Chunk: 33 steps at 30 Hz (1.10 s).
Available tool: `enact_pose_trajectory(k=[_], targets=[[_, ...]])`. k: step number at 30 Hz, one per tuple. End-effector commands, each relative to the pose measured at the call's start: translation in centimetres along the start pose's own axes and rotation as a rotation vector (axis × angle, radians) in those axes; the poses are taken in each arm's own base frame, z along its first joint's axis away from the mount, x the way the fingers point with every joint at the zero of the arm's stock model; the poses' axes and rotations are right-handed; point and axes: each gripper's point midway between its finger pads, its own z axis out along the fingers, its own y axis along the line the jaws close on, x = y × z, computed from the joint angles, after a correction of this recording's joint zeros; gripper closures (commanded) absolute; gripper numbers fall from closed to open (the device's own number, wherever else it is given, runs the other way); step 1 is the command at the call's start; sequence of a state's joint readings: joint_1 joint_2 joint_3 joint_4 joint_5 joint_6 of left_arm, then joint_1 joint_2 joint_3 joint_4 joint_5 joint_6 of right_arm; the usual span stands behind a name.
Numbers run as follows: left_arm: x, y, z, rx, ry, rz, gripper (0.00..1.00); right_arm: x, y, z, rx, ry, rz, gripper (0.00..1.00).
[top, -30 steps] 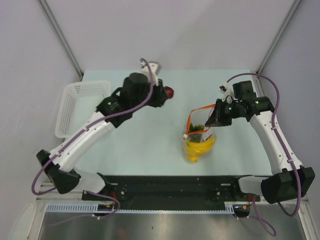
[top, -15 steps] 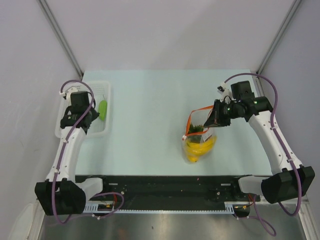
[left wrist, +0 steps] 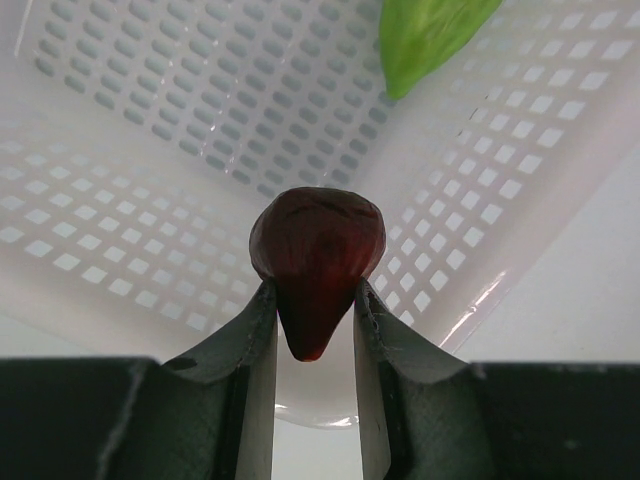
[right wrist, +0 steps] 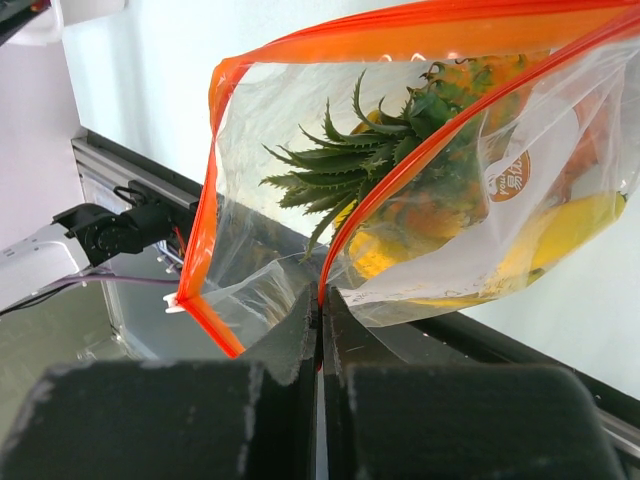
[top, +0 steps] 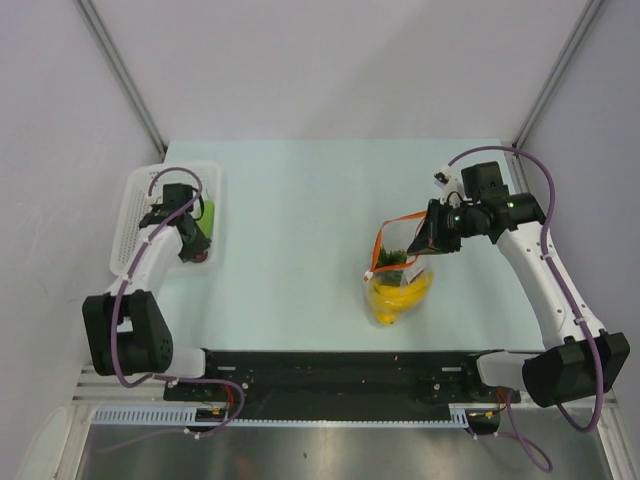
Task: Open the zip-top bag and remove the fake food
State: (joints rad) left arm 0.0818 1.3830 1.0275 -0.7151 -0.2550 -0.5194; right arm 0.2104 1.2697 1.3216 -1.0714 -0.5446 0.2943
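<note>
The clear zip-top bag (top: 397, 272) with an orange-red zip strip stands open on the table, right of centre. My right gripper (top: 424, 240) is shut on one side of its mouth and holds it up; the wrist view shows the strip (right wrist: 400, 150) pinched between the jaws. Inside are yellow bananas (top: 398, 295) and the pineapple with its green crown (right wrist: 370, 140). My left gripper (top: 200, 250) is shut on a small red fruit (left wrist: 316, 250) over the white basket. A green piece (left wrist: 425, 35) lies in the basket.
The white perforated basket (top: 140, 215) stands at the table's left edge. The arm bases and a black rail (top: 340, 385) run along the near edge. Slanted frame posts stand at the back corners.
My left arm has swung from the table's back centre to the basket at the left, carrying the red fruit, and has drawn in closer. The right arm and bag have not moved.
</note>
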Motion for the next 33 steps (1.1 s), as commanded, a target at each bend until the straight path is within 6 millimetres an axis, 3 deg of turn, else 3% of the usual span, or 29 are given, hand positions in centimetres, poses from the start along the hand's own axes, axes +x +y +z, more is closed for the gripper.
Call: enact_pose_trajectory(k=[1, 2, 8, 13, 16, 19, 20, 22, 25, 26, 28, 29, 31, 32, 33], targets=[[0.2, 0.0, 0.2, 0.007, 0.039, 0.043, 0.80, 0.0, 0.4, -0.3, -0.015, -0.017, -0.029, 1.00], [0.3, -0.1, 0.3, 0.009, 0.043, 0.050, 0.68, -0.1, 0.5, -0.4, -0.017, -0.019, -0.032, 1.00], [-0.9, -0.5, -0.7, 0.041, -0.003, 0.046, 0.27, 0.1, 0.5, -0.2, -0.018, -0.012, -0.028, 1.00], [-1.7, -1.2, -2.3, 0.086, -0.022, 0.033, 0.23, 0.3, 0.7, -0.3, -0.024, -0.008, -0.032, 1.00], [-2.2, -3.9, -4.9, 0.241, -0.059, 0.013, 0.27, 0.3, 0.8, -0.3, -0.025, -0.008, -0.034, 1.00], [-2.8, -8.0, -8.7, 0.427, -0.132, 0.010, 0.33, 0.3, 0.9, -0.1, -0.029, -0.001, -0.034, 1.00], [-2.4, -10.8, -10.5, 0.530, -0.151, 0.046, 0.34, 0.3, 1.0, -0.1, -0.029, 0.000, -0.038, 1.00], [-2.3, -13.8, -13.6, 0.663, -0.170, 0.066, 0.35, 0.2, 1.1, -0.1, -0.032, -0.002, -0.039, 1.00], [-0.6, -20.0, -19.4, 0.939, -0.150, 0.144, 0.35, 0.3, 1.2, -0.1, -0.032, -0.002, -0.038, 1.00], [0.8, -22.4, -22.0, 1.044, -0.154, 0.197, 0.36, 0.3, 1.2, -0.1, -0.033, -0.002, -0.041, 1.00], [2.2, -25.6, -25.5, 1.170, -0.153, 0.276, 0.37, 0.3, 1.3, -0.2, -0.035, -0.003, -0.042, 1.00], [4.4, -27.2, -27.7, 1.238, -0.137, 0.335, 0.41, 0.2, 1.3, -0.3, -0.032, -0.009, -0.043, 1.00], [6.2, -29.7, -30.2, 1.310, -0.144, 0.426, 0.49, 0.2, 1.3, -0.4, -0.031, -0.012, -0.043, 1.00], [8.7, -30.8, -31.9, 1.359, -0.128, 0.493, 0.52, 0.1, 1.4, -0.5, -0.030, -0.018, -0.045, 1.00], [9.8, -31.4, -32.6, 1.381, -0.146, 0.565, 0.55, 0.0, 1.5, -0.6, -0.031, -0.020, -0.043, 1.00]])
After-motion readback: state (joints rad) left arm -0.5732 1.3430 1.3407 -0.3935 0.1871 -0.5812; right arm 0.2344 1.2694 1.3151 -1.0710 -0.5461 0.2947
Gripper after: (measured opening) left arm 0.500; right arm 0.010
